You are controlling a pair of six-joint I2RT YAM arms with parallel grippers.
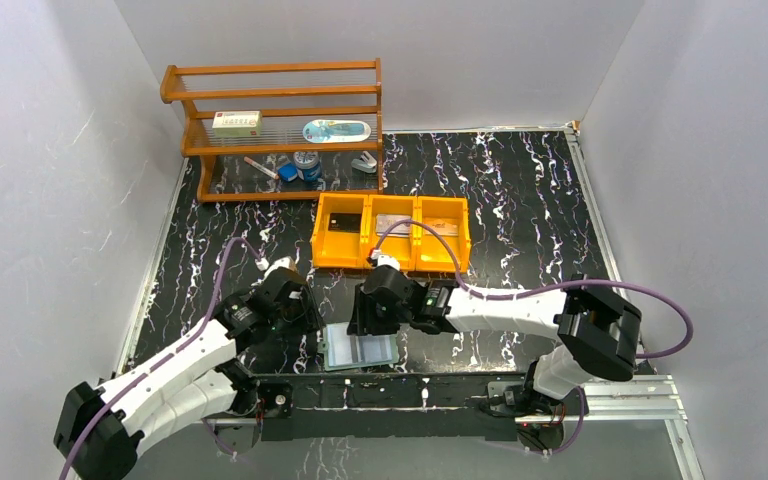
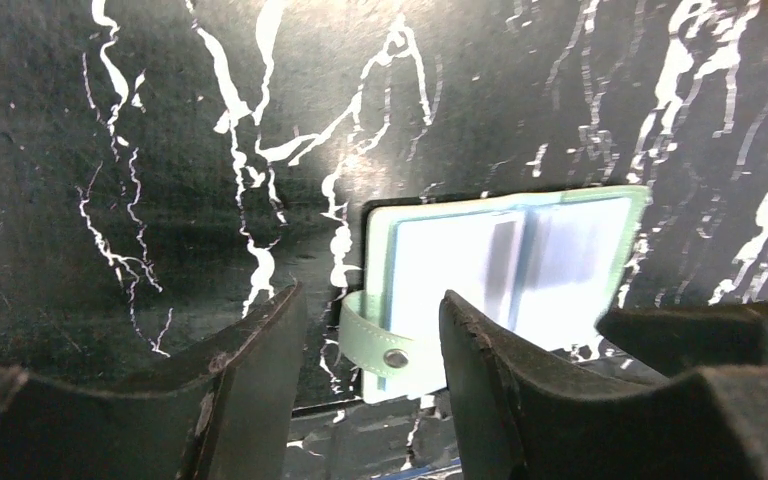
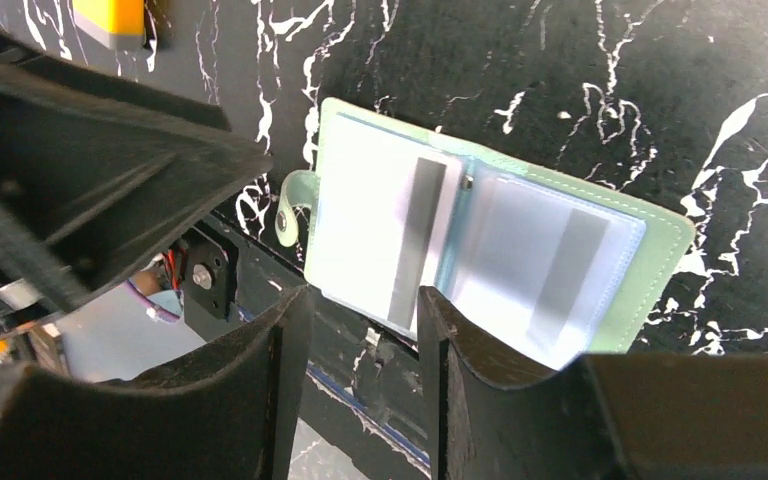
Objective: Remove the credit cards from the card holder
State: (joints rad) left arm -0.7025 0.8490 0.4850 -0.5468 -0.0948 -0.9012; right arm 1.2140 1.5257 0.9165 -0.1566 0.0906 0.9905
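Note:
The card holder lies open and flat on the black marbled table near the front edge. In the left wrist view the card holder shows a green strap with a snap. Its glossy pockets show glare and grey stripes; I cannot tell whether a card is inside. A black credit card and a grey one lie in the orange tray. My left gripper hangs open at the holder's left edge. My right gripper is open over its near edge, holding nothing.
A wooden rack stands at the back left with a white box and small items on its shelves. Grey walls close in both sides. The arms' metal mounting rail runs just in front of the holder.

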